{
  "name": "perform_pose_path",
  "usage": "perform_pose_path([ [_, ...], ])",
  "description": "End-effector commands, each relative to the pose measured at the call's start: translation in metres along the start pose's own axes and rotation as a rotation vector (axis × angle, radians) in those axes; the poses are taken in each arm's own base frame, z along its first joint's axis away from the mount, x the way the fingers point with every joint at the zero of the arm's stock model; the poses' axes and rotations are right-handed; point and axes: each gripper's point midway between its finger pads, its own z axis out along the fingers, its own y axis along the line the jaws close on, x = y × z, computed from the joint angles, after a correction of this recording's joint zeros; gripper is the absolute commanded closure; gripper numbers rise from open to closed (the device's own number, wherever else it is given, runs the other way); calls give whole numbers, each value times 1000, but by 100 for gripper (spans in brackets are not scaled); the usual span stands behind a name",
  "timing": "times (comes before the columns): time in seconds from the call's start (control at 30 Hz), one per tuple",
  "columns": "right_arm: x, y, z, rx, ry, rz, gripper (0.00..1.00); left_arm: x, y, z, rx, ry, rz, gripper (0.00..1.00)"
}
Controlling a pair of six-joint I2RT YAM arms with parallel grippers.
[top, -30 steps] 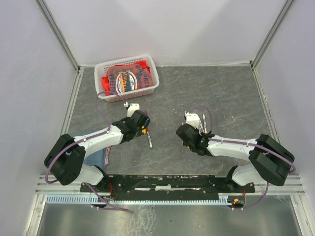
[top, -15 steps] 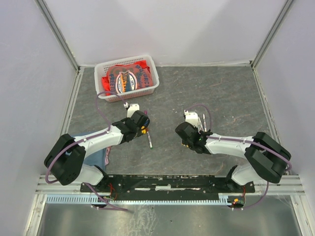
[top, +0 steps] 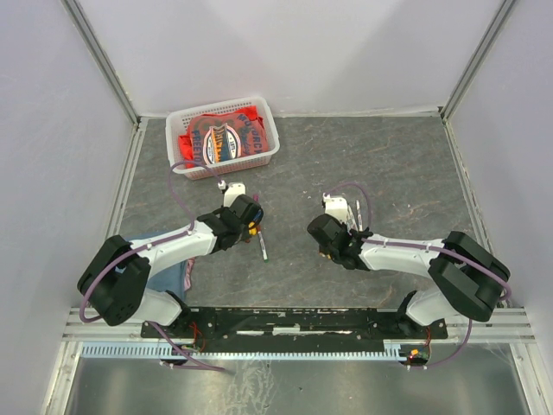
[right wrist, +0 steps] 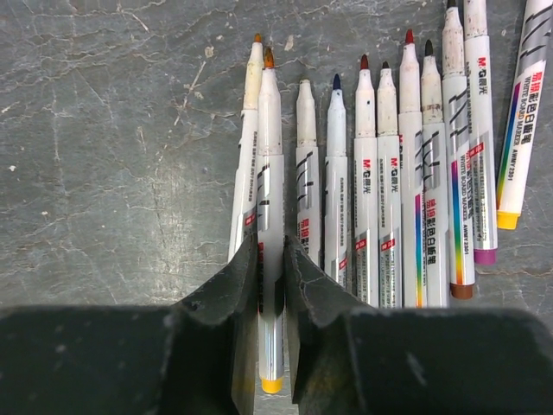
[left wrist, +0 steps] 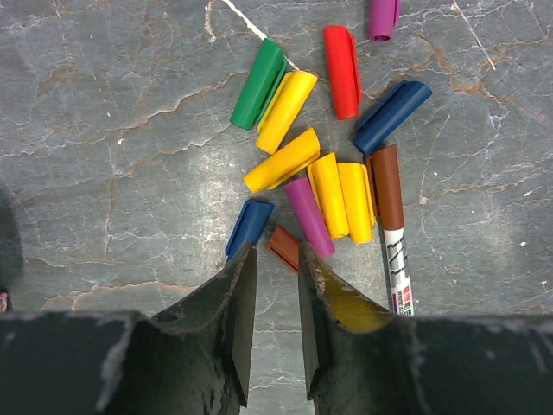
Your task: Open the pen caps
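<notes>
The pen caps (left wrist: 311, 164) lie in a loose pile on the grey table: green, yellow, red, purple, blue and brown. One pen with a brown cap (left wrist: 389, 194) on it lies at the pile's right. My left gripper (left wrist: 276, 259) is just short of the pile, jaws a narrow gap apart with nothing between them. In the top view it (top: 250, 225) is left of centre. My right gripper (right wrist: 271, 251) is opening around an uncapped white pen barrel (right wrist: 270, 173) with an orange tip, in line with a row of several uncapped pens (right wrist: 406, 173). It also shows in the top view (top: 333, 226).
A white basket (top: 269, 147) holding a red cloth (top: 220, 134) with a printed logo stands at the back left. A blue cloth (top: 177, 277) lies by the left arm's base. White walls close in the table on three sides.
The right arm has shifted slightly to the left and its gripper has begun to open around the pen. The left arm has barely moved.
</notes>
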Motion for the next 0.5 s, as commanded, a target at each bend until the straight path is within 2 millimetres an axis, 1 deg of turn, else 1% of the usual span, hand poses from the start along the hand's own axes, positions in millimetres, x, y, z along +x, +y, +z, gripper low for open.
perform_pose_path([
  [0.0,-23,10,-3,-15,-45,22,78,-15,-4,-1,8,-58,5,67],
  [0.27,-23,10,-3,-12,-44,21,73,-17,-5,-3,11,-62,5,67],
  [0.47,-30,10,-9,-29,-60,23,72,-22,-6,-7,21,-78,-6,67],
])
